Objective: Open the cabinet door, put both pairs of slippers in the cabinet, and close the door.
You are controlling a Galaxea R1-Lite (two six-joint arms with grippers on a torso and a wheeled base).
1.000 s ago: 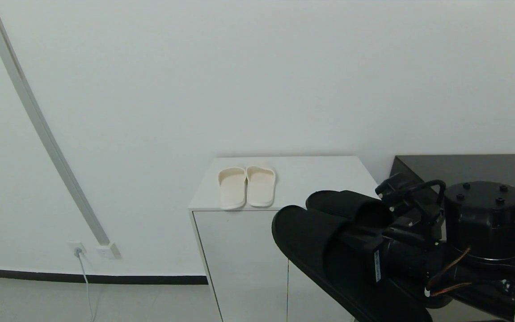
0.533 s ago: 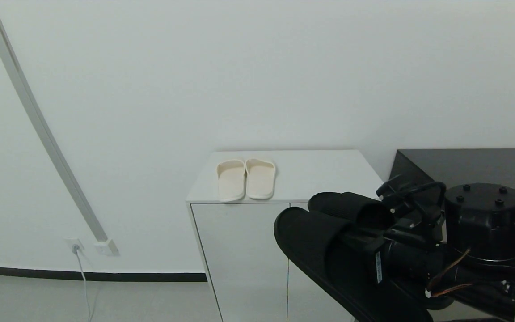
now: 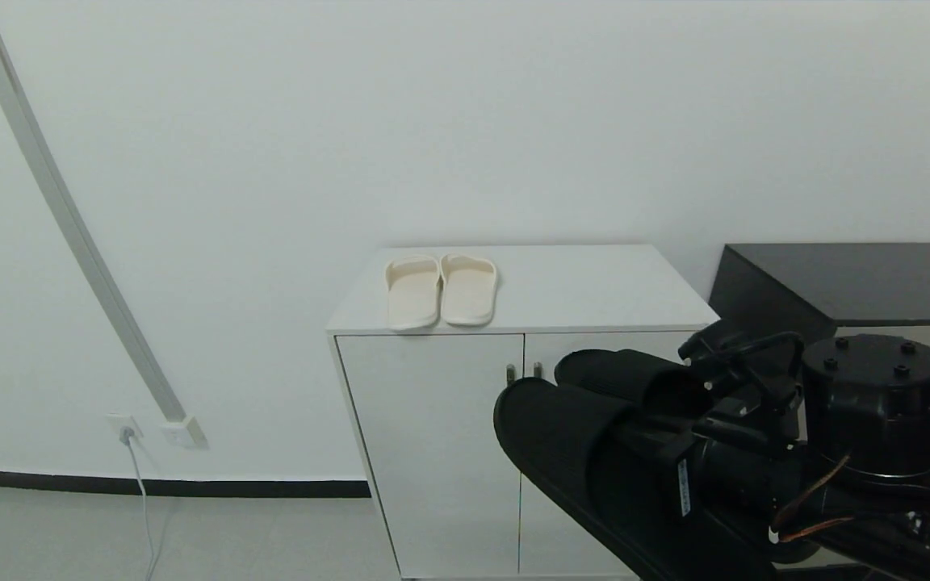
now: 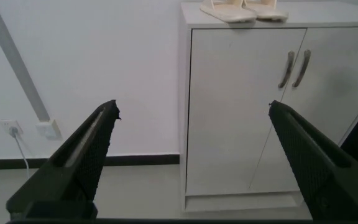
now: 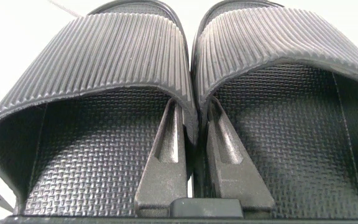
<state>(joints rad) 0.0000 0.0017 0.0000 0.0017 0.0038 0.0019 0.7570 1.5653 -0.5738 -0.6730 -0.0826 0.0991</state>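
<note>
Right claw (image 5: 194,124) holding the black slippers (image 3: 578,420) before the shut white cabinet (image 3: 594,286)
We see the right claw clamped on the slippers' adjoining inner straps; the cream slippers (image 3: 441,290) lie side by side on the cabinet top; the left claw (image 4: 192,109) stands wide apart, holding nothing

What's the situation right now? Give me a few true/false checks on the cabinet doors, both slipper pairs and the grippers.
1. Both cabinet doors are closed. True.
2. The beige slippers are inside the cabinet. False: they lie side by side on the cabinet top.
3. The right gripper holds the black slippers. True.
4. The left gripper is shut. False: it is open and empty, facing the cabinet front without touching it.
</note>
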